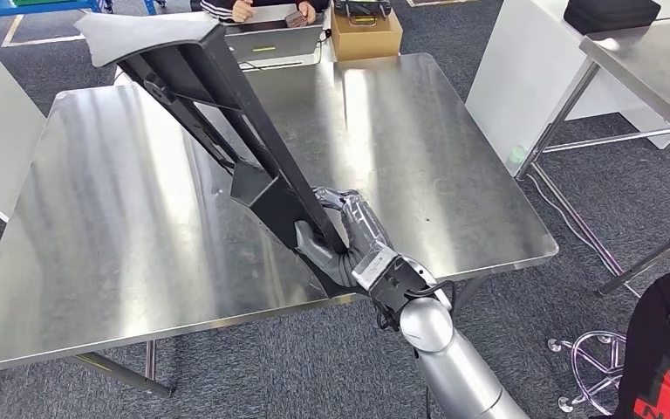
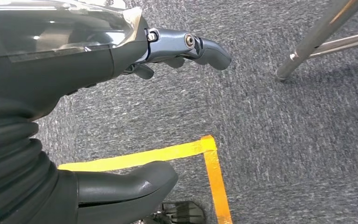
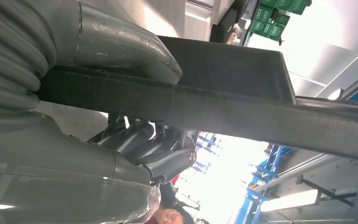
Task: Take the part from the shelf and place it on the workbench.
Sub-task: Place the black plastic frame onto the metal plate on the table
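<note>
the right hand (image 1: 342, 237) gripped the long black metal part (image 1: 227, 122), which slanted up and away from its fingers over the shiny steel workbench (image 1: 436, 157); left hand (image 2: 121, 56) held nothing, fingers apart

- The shiny metal tabletop (image 1: 140, 236) stands on a grey carpet floor (image 1: 270, 367).
- A long black part (image 1: 227, 113) leans over the tabletop.
- Yellow tape (image 2: 168, 153) is stuck on the floor.

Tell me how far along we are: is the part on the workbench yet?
Done: the long black part is off the shelf and over the steel workbench. In hand: the right hand grips its lower end, and the part slants up and away from the hand; whether any of it touches the bench I cannot tell. The left hand hangs over the carpet, holding nothing. Left: lay the part flat and let go.
</note>
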Action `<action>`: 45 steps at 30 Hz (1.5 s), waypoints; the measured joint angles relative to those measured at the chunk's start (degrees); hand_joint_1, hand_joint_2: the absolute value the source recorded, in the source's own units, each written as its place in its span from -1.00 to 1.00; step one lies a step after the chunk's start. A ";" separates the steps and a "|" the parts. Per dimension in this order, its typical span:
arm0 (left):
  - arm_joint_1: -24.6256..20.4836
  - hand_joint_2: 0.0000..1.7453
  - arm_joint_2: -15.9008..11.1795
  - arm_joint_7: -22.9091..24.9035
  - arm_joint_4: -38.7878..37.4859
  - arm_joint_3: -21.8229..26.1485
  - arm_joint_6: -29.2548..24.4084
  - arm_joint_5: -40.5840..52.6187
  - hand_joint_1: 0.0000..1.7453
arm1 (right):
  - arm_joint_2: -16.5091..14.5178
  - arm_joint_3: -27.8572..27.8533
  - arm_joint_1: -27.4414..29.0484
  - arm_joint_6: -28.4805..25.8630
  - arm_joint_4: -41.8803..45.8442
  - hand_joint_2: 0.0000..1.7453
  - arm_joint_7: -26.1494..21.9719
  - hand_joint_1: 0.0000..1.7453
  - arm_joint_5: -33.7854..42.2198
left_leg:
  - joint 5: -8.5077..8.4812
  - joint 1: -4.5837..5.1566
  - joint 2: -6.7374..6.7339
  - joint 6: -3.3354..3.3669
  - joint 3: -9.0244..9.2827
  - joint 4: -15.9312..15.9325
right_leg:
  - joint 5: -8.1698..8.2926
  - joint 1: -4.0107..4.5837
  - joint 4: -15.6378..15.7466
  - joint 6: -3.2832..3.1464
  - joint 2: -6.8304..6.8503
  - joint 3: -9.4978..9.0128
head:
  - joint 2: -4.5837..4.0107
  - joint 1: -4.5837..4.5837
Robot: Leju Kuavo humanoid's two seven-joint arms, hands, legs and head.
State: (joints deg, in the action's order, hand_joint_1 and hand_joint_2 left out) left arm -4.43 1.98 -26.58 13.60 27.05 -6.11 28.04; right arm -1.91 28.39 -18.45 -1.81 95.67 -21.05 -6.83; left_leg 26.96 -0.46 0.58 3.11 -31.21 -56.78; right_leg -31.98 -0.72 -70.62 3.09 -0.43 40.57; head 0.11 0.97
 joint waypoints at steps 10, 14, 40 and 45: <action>-0.20 1.00 0.20 -0.72 0.00 1.53 0.14 -1.01 -1.00 | -0.04 1.31 -1.85 0.01 -0.26 1.00 0.00 1.00 -3.19 | 4.37 -0.36 -0.38 -3.11 -0.93 -6.95 | 8.20 -0.50 13.28 -2.83 0.61 -6.02 | 0.00 -0.09; 0.01 1.00 0.21 -1.19 -0.02 2.42 1.00 -1.14 -1.00 | -0.04 2.61 -4.15 -0.07 -1.56 1.00 1.34 1.00 -6.81 | 7.83 -0.40 -0.39 -3.54 -8.43 -15.70 | 7.57 -0.11 13.25 -3.58 0.43 -6.33 | 0.00 -0.11; -1.89 1.00 0.47 0.94 0.02 3.76 0.99 2.09 -1.00 | -4.84 9.32 -30.24 -18.46 -45.95 1.00 3.09 1.00 -45.96 | -2.13 1.27 -0.15 -0.70 -3.66 -1.06 | 6.65 0.68 13.86 -1.93 0.50 -7.62 | 0.00 -0.01; -1.65 1.00 0.54 1.71 0.02 3.81 0.19 2.22 -1.00 | -7.01 14.24 -34.30 -20.29 -61.11 1.00 5.35 1.00 -55.72 | -2.10 1.18 -0.14 -0.68 -3.66 -1.07 | 6.54 0.68 13.87 -1.74 0.51 -7.60 | 0.00 -0.01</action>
State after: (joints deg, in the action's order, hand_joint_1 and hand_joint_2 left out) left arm -6.07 2.52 -24.88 13.61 30.86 -5.92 30.27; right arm -8.92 42.63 -52.75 -22.10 34.56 -15.70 -62.55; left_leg 24.86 0.72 0.44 2.43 -34.87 -57.84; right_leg -25.44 -0.04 -56.76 1.35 0.08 32.97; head 0.11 0.96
